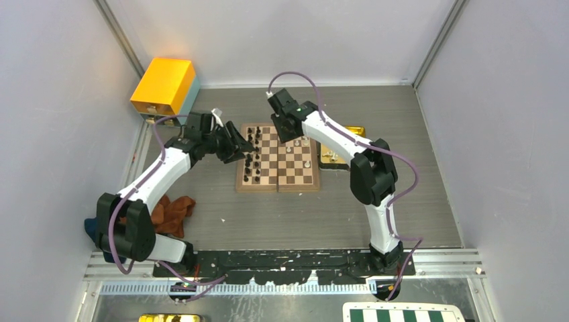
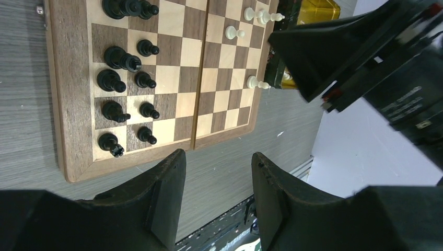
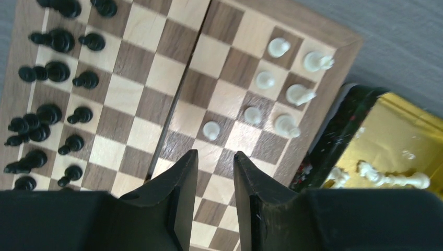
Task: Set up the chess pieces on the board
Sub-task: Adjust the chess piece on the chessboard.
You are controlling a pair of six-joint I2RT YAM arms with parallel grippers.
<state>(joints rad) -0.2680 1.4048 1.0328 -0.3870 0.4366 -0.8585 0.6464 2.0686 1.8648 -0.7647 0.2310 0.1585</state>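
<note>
White pieces (image 3: 393,180) still off the board (image 3: 156,99) lie in the gold tray (image 3: 418,130), just right of it. The right gripper (image 3: 215,157) is spread, empty and nearer. The biggest lies along its closing line. The left gripper (image 2: 218,157), spread and empty, is near the black pieces (image 2: 112,80). The right wrist view shows the tray's contents.

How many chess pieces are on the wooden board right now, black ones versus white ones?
Black pieces: 16
White pieces: 8
Total on the board: 24
More white ones lie in the gold tray; these are not counted.
</note>
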